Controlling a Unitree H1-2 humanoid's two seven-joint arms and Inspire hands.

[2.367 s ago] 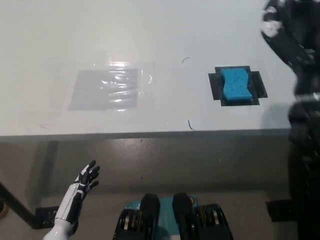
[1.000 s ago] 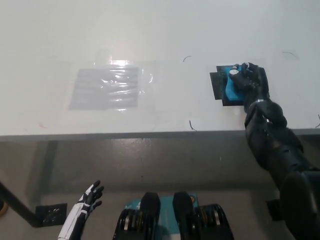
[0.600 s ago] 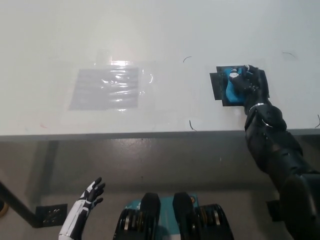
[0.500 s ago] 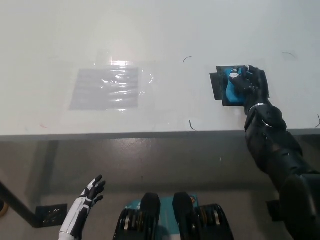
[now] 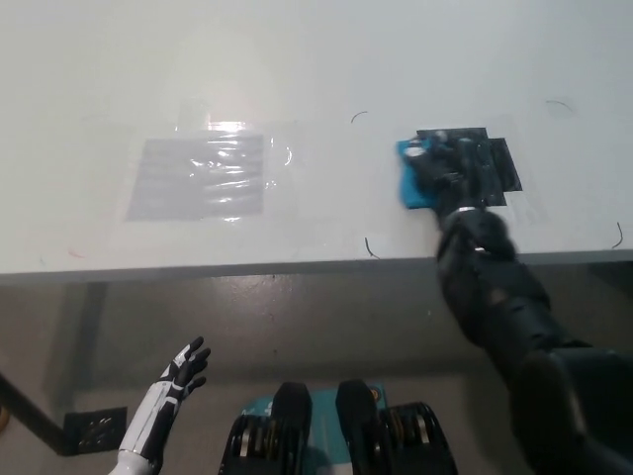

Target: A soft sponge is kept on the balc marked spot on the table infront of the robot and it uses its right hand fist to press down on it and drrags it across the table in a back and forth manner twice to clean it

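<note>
A blue sponge [image 5: 410, 183] lies on the white table [image 5: 297, 59], sticking out past the left edge of the black marked spot [image 5: 499, 163]. My black right hand [image 5: 450, 170] sits on top of it as a closed fist, pressing down and covering most of the sponge. Only the sponge's left strip shows. My white left hand [image 5: 178, 371] rests low at the lower left, below the table's front edge, with its fingers spread.
A clear plastic sheet with a grey patch [image 5: 203, 176] is taped to the table at the left middle. Small pen marks [image 5: 369, 247] lie near the table's front edge [image 5: 247, 269]. A black bracket [image 5: 84, 427] sits on the floor.
My right fist has slid to the left with the sponge under it, baring the right part of the black spot. The whole view shifted slightly. The left hand stays low.
</note>
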